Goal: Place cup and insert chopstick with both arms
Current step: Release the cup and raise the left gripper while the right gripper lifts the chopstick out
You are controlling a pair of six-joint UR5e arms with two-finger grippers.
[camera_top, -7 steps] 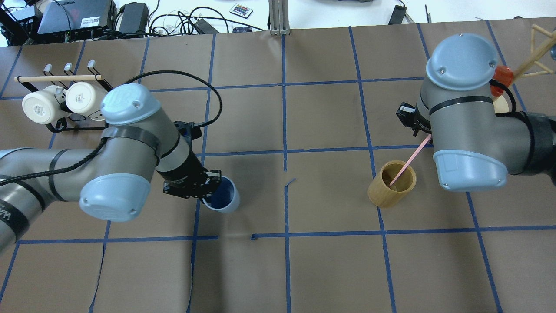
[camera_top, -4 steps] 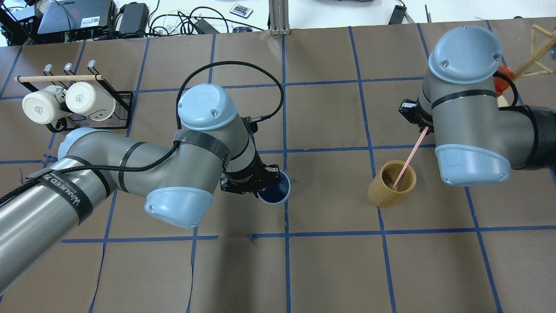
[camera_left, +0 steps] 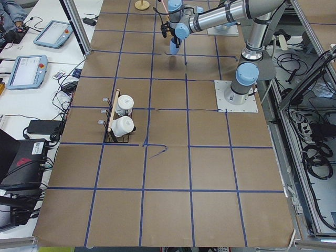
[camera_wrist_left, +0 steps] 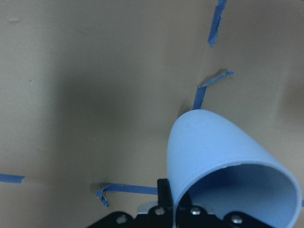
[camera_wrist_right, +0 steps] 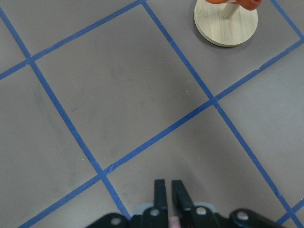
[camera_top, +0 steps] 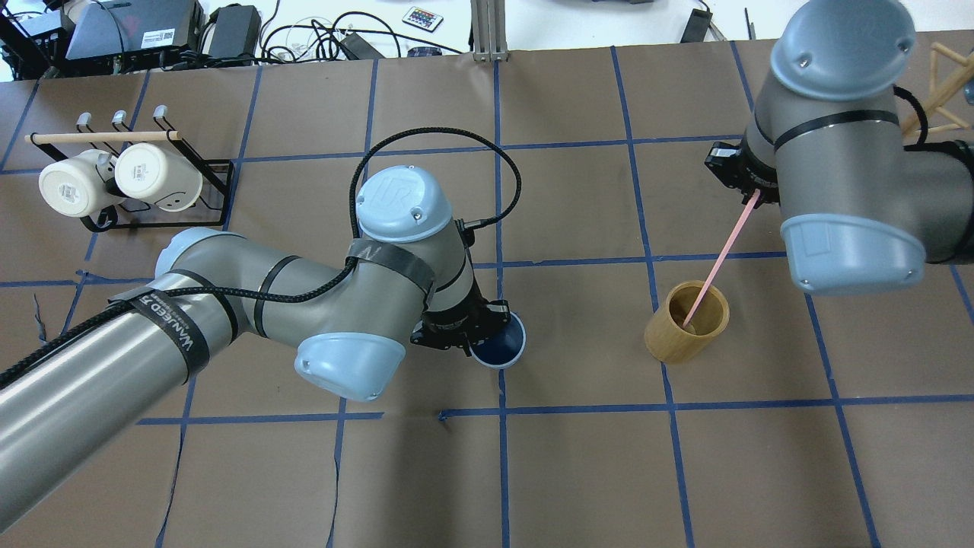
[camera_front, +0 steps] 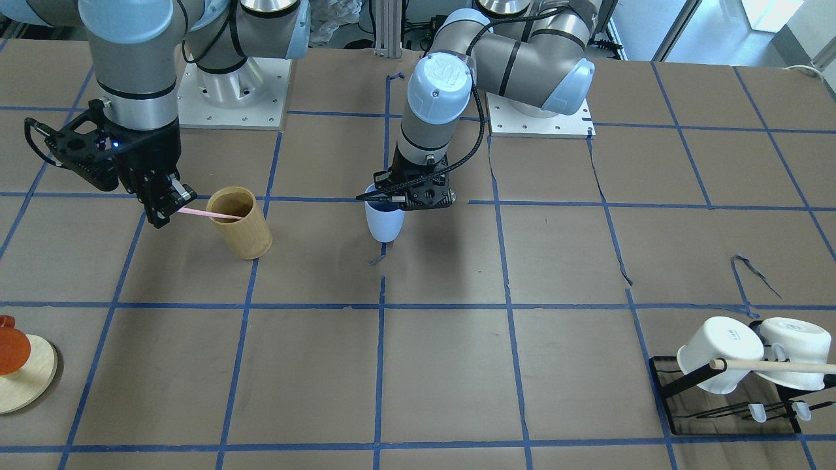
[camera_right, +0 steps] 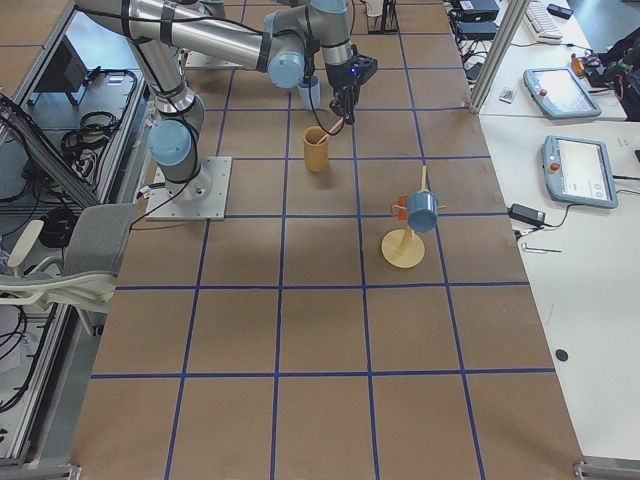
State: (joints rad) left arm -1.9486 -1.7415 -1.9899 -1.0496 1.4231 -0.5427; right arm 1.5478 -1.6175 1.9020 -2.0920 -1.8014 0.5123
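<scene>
The light blue cup [camera_top: 502, 348] hangs upright in my left gripper [camera_top: 473, 341], which is shut on its rim near the table's centre line. In the front view the cup [camera_front: 384, 223] sits at or just above the paper; I cannot tell which. The left wrist view shows the cup [camera_wrist_left: 221, 161] filling the lower right. My right gripper [camera_top: 752, 196] is shut on the upper end of the pink chopstick [camera_top: 719, 262]. The stick slants down, with its lower end inside the tan bamboo cup [camera_top: 673, 341]. The front view shows this gripper [camera_front: 166, 207], the chopstick [camera_front: 202, 213] and the bamboo cup [camera_front: 247, 232].
A black rack with two white mugs [camera_top: 114, 183] and a wooden rod stands at the far left. A round wooden stand [camera_wrist_right: 225, 19] with an orange piece is at the right end, but at the left in the front view [camera_front: 23, 369]. Blue tape lines cross the brown paper.
My left arm has carried the blue cup to the right, up to the centre line. My right gripper has moved up with the chopstick, whose tip stays in the bamboo cup.
</scene>
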